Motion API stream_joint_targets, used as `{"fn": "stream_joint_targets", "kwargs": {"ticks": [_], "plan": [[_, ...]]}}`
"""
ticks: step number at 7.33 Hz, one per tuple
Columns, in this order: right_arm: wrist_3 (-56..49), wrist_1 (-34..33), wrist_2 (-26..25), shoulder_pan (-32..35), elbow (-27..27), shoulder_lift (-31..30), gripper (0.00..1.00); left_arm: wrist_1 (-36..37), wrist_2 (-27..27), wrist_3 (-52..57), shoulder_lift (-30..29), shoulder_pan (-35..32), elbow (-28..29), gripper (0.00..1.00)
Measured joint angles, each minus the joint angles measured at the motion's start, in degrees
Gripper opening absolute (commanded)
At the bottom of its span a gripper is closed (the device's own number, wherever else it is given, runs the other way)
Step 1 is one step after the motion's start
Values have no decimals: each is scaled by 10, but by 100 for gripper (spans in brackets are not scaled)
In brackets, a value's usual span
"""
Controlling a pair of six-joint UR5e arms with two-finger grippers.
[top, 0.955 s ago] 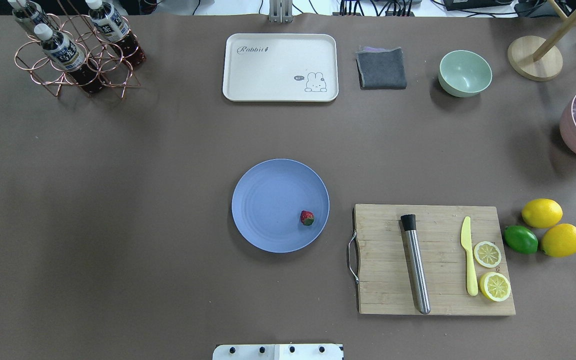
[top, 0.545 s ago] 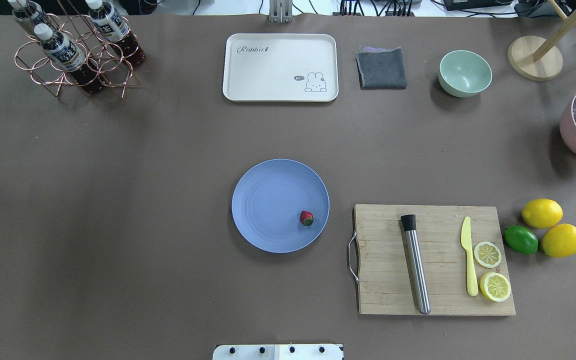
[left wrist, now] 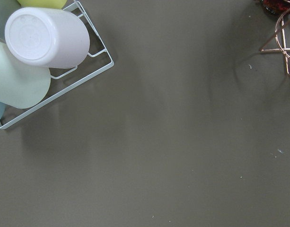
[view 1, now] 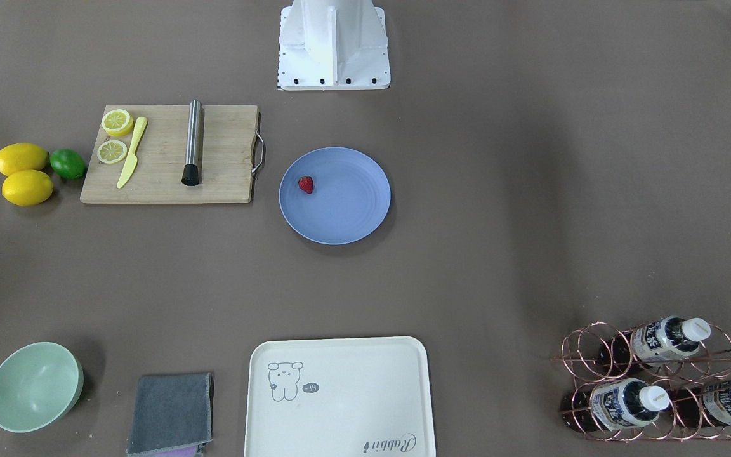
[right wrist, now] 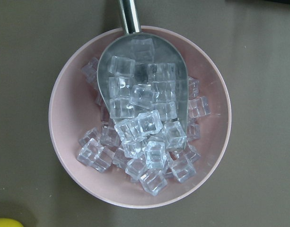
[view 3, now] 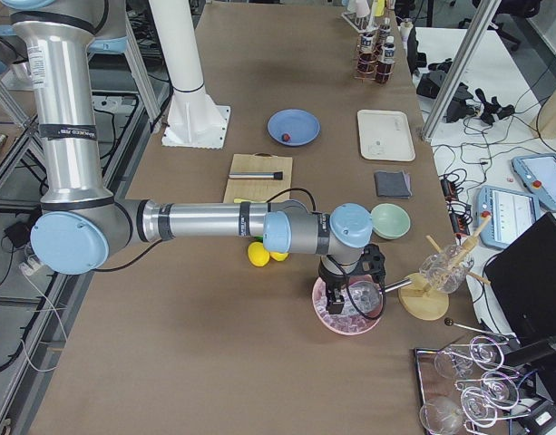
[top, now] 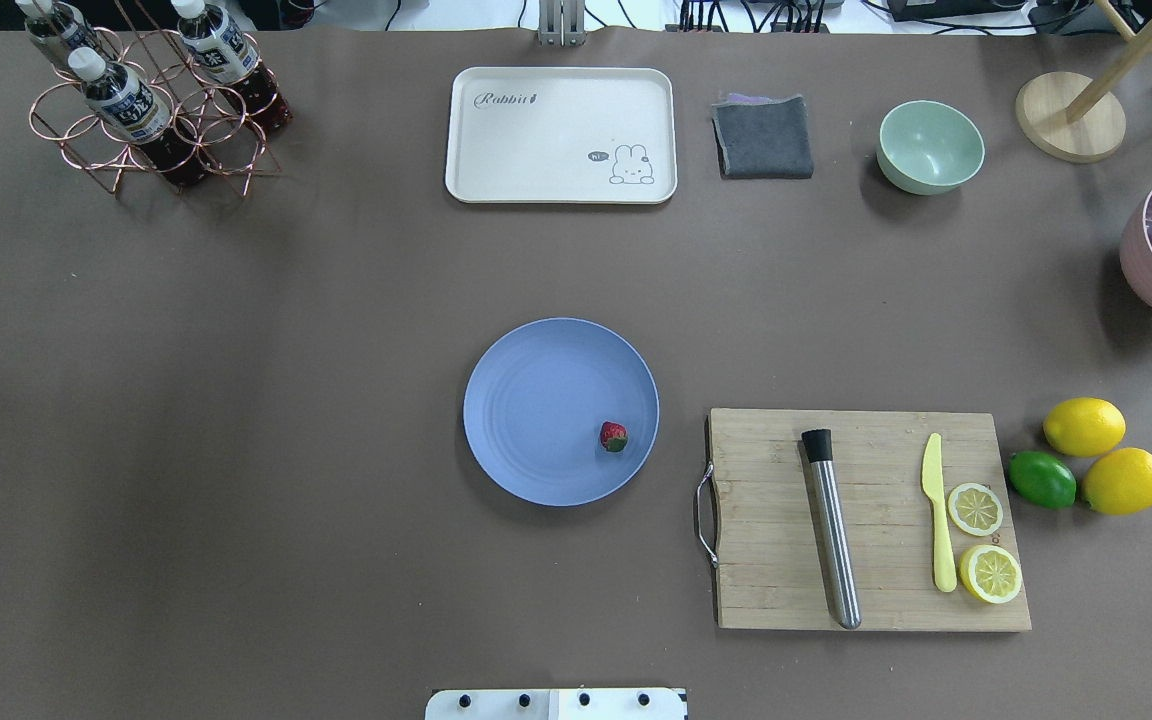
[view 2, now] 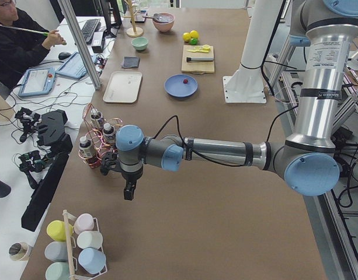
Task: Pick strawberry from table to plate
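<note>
The small red strawberry (top: 614, 436) lies on the blue plate (top: 546, 410), near the rim that faces the cutting board; it also shows in the front view as the strawberry (view 1: 305, 185) on the plate (view 1: 340, 203). Neither gripper is near it. The left gripper (view 2: 129, 192) hangs over bare table at the far left end, beside the bottle rack. The right gripper (view 3: 350, 294) hovers over a pink bowl of ice at the far right end. Both show only in the side views, so I cannot tell whether they are open or shut.
A wooden cutting board (top: 866, 520) with a steel muddler, yellow knife and lemon slices lies right of the plate. Lemons and a lime (top: 1041, 478) sit beyond it. A cream tray (top: 561, 135), grey cloth, green bowl (top: 929, 145) and bottle rack (top: 151, 100) line the far edge.
</note>
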Motion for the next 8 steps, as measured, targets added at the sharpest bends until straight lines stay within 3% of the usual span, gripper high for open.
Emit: {"fn": "stream_joint_targets", "kwargs": {"ticks": [8], "plan": [[8, 1, 0, 1, 6, 2, 100, 0, 1, -3, -3, -1, 2, 98]]}}
